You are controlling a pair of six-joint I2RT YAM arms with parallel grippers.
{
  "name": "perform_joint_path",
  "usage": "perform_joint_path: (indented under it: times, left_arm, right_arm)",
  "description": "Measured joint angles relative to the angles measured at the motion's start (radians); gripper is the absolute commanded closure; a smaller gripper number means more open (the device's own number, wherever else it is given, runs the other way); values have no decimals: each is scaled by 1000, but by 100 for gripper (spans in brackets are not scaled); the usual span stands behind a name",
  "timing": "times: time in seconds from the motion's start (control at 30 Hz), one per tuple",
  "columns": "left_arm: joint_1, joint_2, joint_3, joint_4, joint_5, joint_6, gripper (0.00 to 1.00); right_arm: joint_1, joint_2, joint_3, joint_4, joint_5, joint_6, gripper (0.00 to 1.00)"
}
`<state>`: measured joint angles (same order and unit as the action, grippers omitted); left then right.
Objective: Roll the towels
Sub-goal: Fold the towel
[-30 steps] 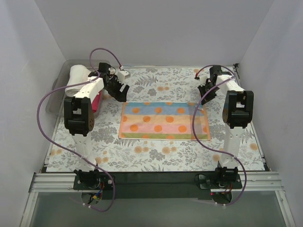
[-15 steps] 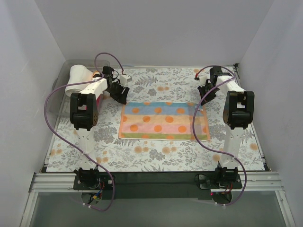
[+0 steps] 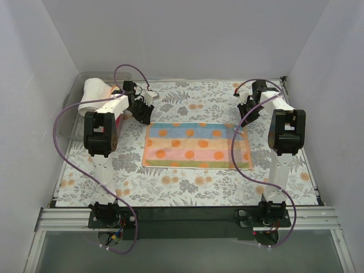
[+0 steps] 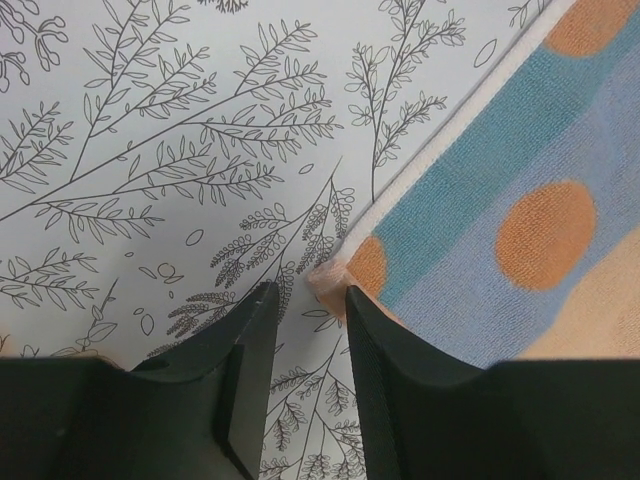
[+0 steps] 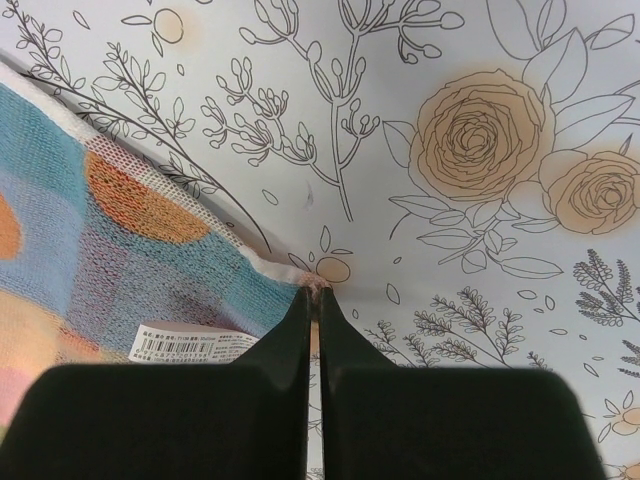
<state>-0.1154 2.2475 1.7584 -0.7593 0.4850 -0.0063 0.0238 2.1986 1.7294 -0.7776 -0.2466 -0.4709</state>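
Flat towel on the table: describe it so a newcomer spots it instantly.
Start at the grey-and-orange floral table covering; the striped towel lies flat at its middle. Unlike the white rolled towel in the clear bin at far left, it is unrolled, with blue, peach and green bands and orange spots.
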Motion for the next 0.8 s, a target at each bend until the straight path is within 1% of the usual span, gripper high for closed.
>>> perform_joint_path:
  times: [0.1,0.43,0.47,0.5,0.6,0.63,0.77,0.8]
  left_arm:
    - [-3,-5,-11,12,0,14,73]
    - [-37,-5,-15,27,0,38,74]
    - [-40,-5,-16,28,-1,40,76]
    - [-43,-5,-16,30,-3,41,85]
    - [-46,-5,-18,35,-12,47,97]
    - [-46,-5,-19,35,-16,47,100]
    - [-46,-6,-21,37,-25,50,100]
    - [-46,-6,-21,37,-26,50,98]
  right_arm:
    - [0,0,0,0,0,0,99]
    - [0,0,0,0,-1,-4,99]
    - [0,0,0,0,0,-4,99]
    - [0,0,0,0,0,-4,99]
    - [0,0,0,0,0,-5,99]
    - [0,0,0,0,0,-5,99]
    - [0,0,0,0,1,-8,99]
    - [0,0,0,0,1,-9,99]
